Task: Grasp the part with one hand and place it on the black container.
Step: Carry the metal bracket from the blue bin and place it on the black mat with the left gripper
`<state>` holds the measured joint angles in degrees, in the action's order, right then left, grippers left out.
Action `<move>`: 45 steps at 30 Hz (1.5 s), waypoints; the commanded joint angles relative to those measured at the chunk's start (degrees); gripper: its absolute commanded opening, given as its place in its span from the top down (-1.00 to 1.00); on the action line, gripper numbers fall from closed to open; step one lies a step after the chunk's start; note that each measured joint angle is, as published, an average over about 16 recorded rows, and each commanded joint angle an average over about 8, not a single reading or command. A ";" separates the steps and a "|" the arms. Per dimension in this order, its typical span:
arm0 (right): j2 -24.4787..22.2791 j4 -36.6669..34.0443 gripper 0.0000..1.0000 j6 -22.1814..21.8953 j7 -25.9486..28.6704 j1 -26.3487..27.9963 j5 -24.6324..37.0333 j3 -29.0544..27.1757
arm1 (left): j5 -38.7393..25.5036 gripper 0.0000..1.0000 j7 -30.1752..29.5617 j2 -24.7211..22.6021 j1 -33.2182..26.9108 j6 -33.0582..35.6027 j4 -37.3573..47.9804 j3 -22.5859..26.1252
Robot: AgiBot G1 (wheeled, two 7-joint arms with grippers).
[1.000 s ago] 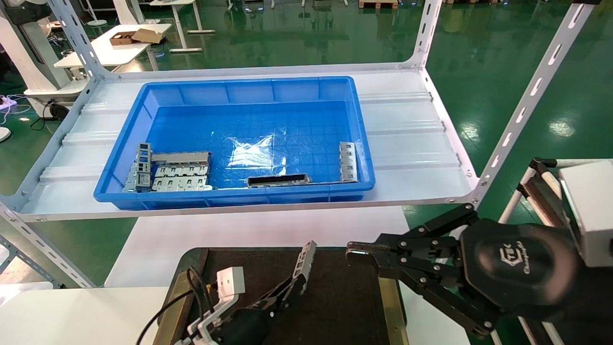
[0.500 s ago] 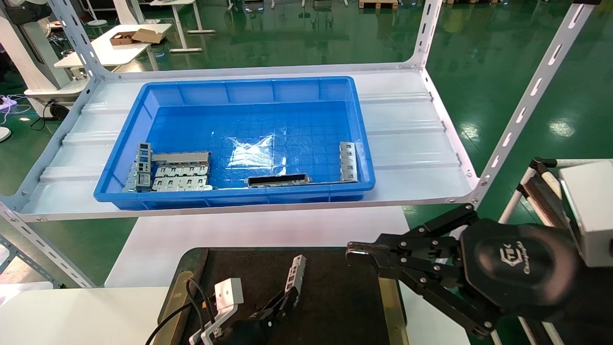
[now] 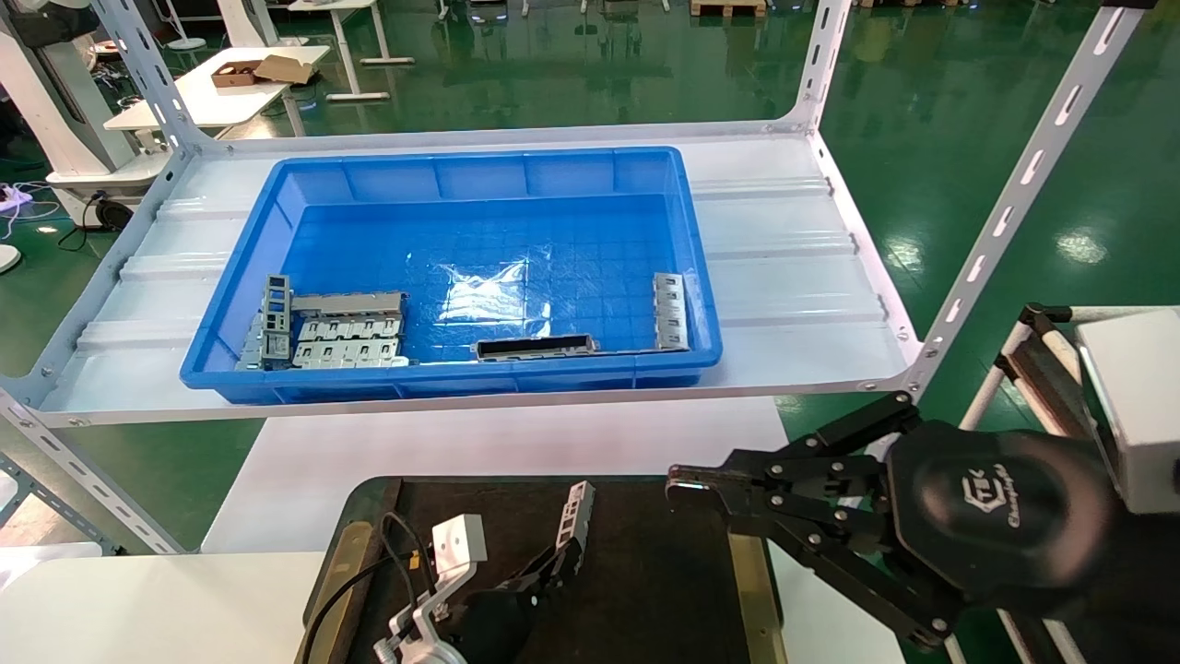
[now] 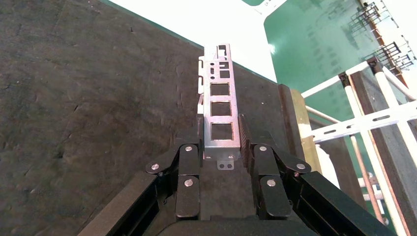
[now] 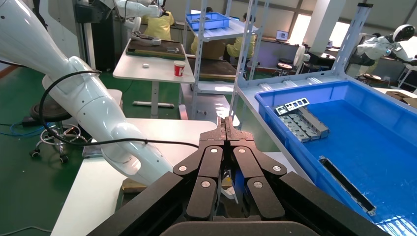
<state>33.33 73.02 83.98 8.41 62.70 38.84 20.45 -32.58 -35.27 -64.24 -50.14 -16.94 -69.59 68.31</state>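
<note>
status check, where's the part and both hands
Left hand shut on the part, tilted over the black container. Right hand shut, empty, beside the container. Nothing in the way.

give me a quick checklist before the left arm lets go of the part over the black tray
1. Grip: left gripper has its fingers clamped on both sides of the part: ok.
2. Position: the part is above the black container, inside its brass-edged sides: ok.
3. Contact: the part sticks up at a tilt; whether its lower end touches the tray surface: cannot tell.
4. Landing spot: the matte surface around the part shows nothing else lying on it: ok.
5. Other arm: right gripper is shut, at the tray's right edge, apart from the part: ok.
6. Remaining stock: more pieces lie in the blue bin on the shelf: ok.
</note>
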 commanded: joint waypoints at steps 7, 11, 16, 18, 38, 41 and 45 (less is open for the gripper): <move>0.00 0.00 1.00 0.00 0.00 0.00 0.00 0.01 | 0.50 1.00 0.24 -1.78 -0.86 0.68 3.03 0.72; 0.00 0.00 1.00 0.00 -0.01 0.00 -0.01 0.01 | -0.17 1.00 0.34 -2.86 -0.98 1.30 4.87 0.59; -0.01 0.00 1.00 -0.01 -0.01 0.00 -0.01 0.01 | -1.62 1.00 0.39 -4.24 -0.90 2.14 7.29 -0.04; -0.01 0.00 1.00 -0.01 -0.01 0.00 -0.01 0.02 | -2.35 1.00 0.37 -4.76 -0.81 2.56 8.31 -0.42; -0.01 0.00 -1.00 -0.01 -0.02 0.01 -0.02 0.03 | -8.80 -1.00 -0.75 -7.67 0.99 7.14 14.64 -5.61; -0.01 0.00 -1.00 -0.01 -0.02 0.01 -0.02 0.04 | -9.32 -1.00 -0.91 -7.85 1.23 7.50 14.67 -6.26; -0.02 0.00 -1.00 -0.02 -0.02 0.01 -0.03 0.04 | -9.90 -1.00 -1.06 -7.88 1.47 7.90 14.31 -7.02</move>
<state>33.32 73.02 83.97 8.40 62.71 38.82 20.49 -42.44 -36.29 -71.94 -48.77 -8.99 -55.51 61.31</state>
